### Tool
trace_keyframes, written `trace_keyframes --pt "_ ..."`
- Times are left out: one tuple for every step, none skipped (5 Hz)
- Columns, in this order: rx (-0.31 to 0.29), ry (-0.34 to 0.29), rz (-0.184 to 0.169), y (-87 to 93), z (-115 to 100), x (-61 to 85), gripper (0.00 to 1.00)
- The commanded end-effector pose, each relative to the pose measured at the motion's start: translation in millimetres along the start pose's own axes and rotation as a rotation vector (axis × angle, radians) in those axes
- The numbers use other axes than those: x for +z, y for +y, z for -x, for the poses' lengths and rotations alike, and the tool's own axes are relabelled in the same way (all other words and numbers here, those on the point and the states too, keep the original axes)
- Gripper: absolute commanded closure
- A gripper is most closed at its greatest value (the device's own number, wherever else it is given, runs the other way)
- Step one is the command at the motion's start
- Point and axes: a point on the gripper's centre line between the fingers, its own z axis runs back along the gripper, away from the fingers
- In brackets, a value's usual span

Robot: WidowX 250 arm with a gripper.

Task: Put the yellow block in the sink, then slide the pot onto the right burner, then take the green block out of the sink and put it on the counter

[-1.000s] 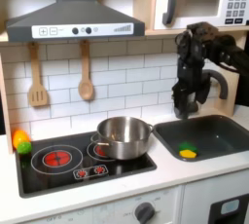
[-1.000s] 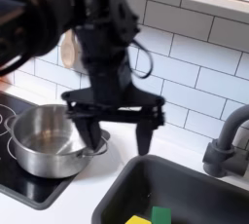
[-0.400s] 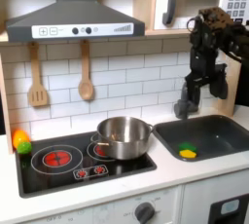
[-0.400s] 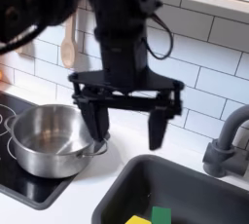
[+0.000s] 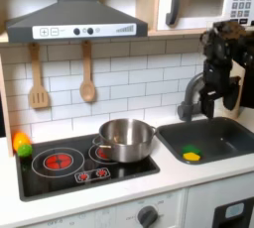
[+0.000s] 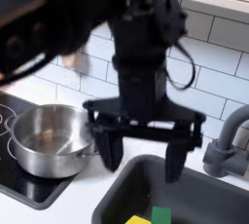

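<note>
Two small blocks [image 6: 149, 216] lie in the rounded grey sink [image 6: 122, 190].

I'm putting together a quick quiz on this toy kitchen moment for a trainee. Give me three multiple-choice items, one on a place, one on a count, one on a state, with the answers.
1. Where is the pot?
A. in the sink
B. on the right burner of the cooktop, as the first exterior view shows it
C. on the cream counter

2. How many wooden utensils hang on the tiled wall in the first exterior view?
A. one
B. two
C. four

3. How does the gripper stand?
A. open, fingers spread, holding nothing
B. shut on the yellow block
C. shut on the pot handle

Answers:
1 B: the pot covers the right-hand ring, while the left burner lies bare.
2 B: a slotted spatula and a spoon hang there.
3 A: its fingers stand wide apart over the sink edge, and the yellow block and green block lie in the basin.
</note>
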Motion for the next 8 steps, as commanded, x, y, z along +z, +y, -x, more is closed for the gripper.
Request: trace_keyframes --pt "-0.008 0.040 -0.025 -0.1 12 -8.2 0.00" --pt "0.010 0.052 0.004 3.7 12 -16.6 0.00" --pt "-0.013 0.060 -0.010 3.6 11 -19.5 0.00" --pt "-0.005 0.054 -0.013 7.1 9 -18.1 0.00" --pt "-0.001 0.061 -0.076 7.1 8 -12.3 0.00" --pt "0.016 0.066 -0.071 12.4 6 -15.6 0.00" --pt "0.019 0.065 -0.071 12.3 6 -15.2 0.00" --pt "0.019 0.063 -0.071 12.3 6 -14.8 0.00"
